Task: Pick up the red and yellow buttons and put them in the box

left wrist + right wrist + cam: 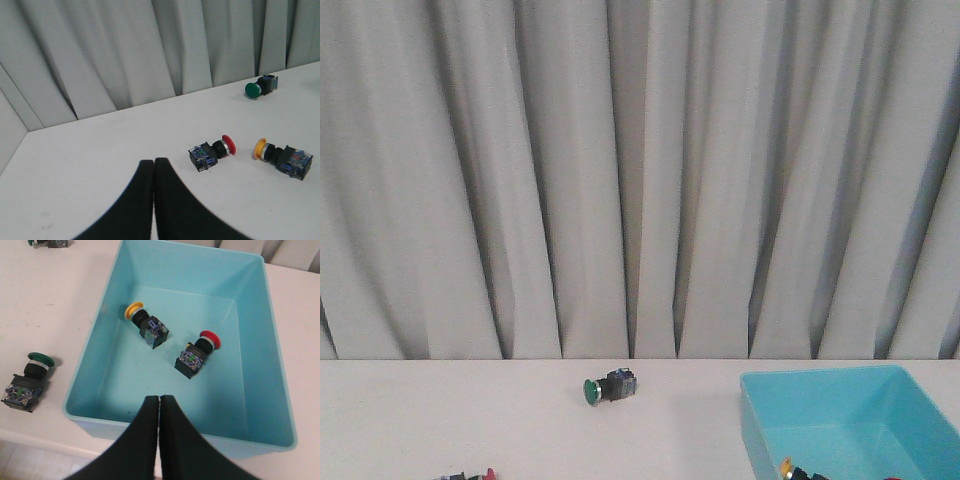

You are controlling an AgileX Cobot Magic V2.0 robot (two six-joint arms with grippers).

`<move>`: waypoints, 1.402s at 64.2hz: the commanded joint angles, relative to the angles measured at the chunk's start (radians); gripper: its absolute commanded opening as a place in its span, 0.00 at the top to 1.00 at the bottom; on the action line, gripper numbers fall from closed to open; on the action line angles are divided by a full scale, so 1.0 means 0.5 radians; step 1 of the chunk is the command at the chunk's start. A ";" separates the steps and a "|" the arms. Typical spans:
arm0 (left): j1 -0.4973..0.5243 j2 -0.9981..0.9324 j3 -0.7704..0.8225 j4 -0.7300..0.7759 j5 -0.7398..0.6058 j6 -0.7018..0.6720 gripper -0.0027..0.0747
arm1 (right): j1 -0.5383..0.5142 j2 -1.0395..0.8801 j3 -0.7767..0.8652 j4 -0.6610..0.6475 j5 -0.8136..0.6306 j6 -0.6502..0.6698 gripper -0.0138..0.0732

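Note:
On the white table a red button (214,151) and a yellow button (281,157) lie on their sides, a short way beyond my left gripper (153,161), which is shut and holds nothing. The turquoise box (252,340) holds another yellow button (147,325) and another red button (197,353), both lying on its floor. My right gripper (159,398) hangs shut and empty over the box's near wall. In the front view the box (820,372) sits at the right, a yellow cap (786,467) shows inside it, and a red cap (488,474) peeks in at the bottom edge. Neither gripper shows there.
A green button (608,386) lies mid-table near the grey curtain, the same green button (261,86) shows beyond the red one. Another green button (27,381) lies on the table just outside the box, near the table's front edge.

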 commanded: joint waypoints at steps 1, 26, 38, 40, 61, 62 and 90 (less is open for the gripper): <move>0.013 -0.097 0.140 -0.026 -0.344 0.000 0.97 | -0.006 0.002 -0.054 0.000 -0.118 -0.019 0.85; 0.015 -0.361 0.510 -0.061 -0.546 -0.204 0.97 | -0.006 0.002 -0.054 0.000 -0.077 -0.019 0.85; 0.015 -0.357 0.510 -0.052 -0.551 -0.204 0.97 | -0.006 -0.001 -0.054 0.000 -0.050 -0.019 0.85; 0.015 -0.354 0.508 -0.055 -0.551 -0.204 0.97 | -0.006 -0.001 -0.054 0.000 -0.050 -0.019 0.85; 0.015 -0.354 0.507 -0.055 -0.552 -0.204 0.97 | -0.006 -0.001 -0.054 0.000 -0.041 -0.019 0.85; 0.015 -0.354 0.507 -0.055 -0.552 -0.204 0.97 | -0.006 -0.001 -0.054 0.000 -0.041 -0.019 0.85; 0.015 -0.354 0.507 -0.055 -0.552 -0.204 0.97 | 0.003 -0.126 -0.009 -0.099 -0.130 -0.067 0.85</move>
